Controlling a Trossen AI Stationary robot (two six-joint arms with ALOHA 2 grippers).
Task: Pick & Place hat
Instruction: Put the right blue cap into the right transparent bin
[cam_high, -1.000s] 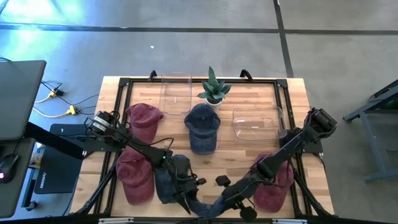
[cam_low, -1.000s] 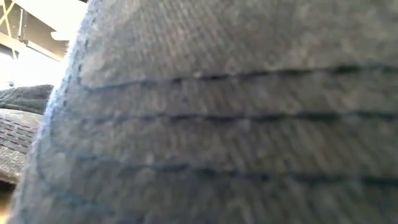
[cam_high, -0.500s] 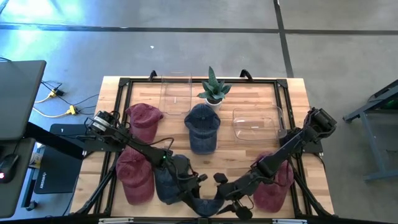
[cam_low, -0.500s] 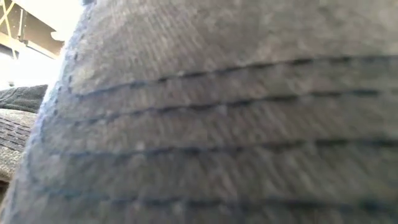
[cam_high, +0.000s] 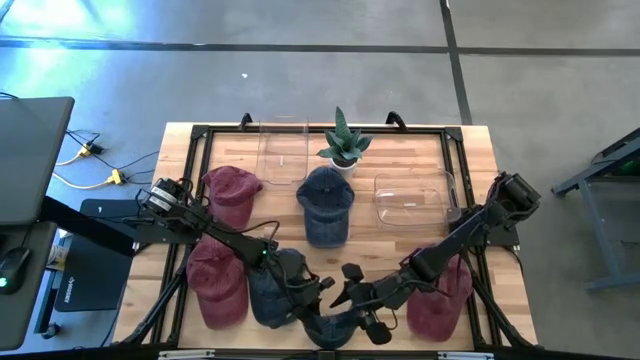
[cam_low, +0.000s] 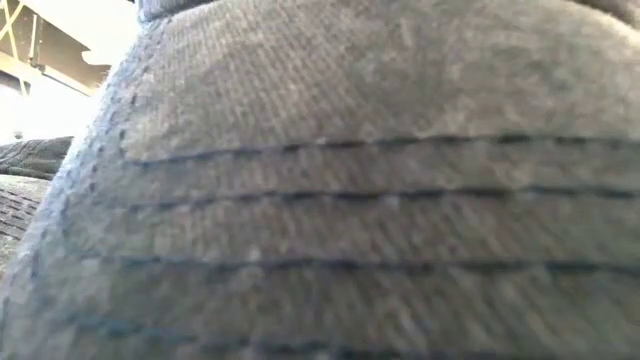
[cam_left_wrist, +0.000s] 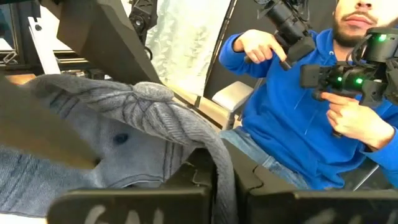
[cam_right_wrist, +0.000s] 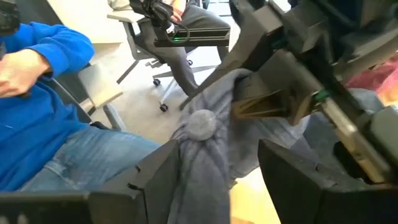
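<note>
A grey-blue hat (cam_high: 330, 325) lies at the table's near edge, in the middle; its stitched brim (cam_low: 330, 200) fills the low view. My left gripper (cam_high: 312, 295) is shut on its crown, beside the top button (cam_left_wrist: 152, 91). My right gripper (cam_high: 358, 298) stands open just right of it, its two fingers on either side of a bunched ridge of the crown (cam_right_wrist: 200, 155). A darker blue hat (cam_high: 265, 288) lies under the left arm. My left gripper pinches a bunched fold of the hat's crown (cam_left_wrist: 219, 163) between its two fingers, a little way from the top button. The fingers come slanting down from the table's left. The crown is drawn up into creases at the pinch; the brim rests at the table's near edge.
Red hats lie at left (cam_high: 230, 195), front left (cam_high: 216, 282) and front right (cam_high: 442, 300); a blue hat (cam_high: 325, 205) lies in the middle. A potted plant (cam_high: 343, 145) and two clear containers (cam_high: 283, 150) (cam_high: 415, 195) stand farther back. A person in blue (cam_left_wrist: 292, 118) sits beyond the near edge.
My right gripper has opened, let go of the grey-blue hat and drawn slightly back from the near edge. My left gripper has shut on the hat's crown. The hat, earlier stretched between both grippers, has bunched up toward the left gripper.
</note>
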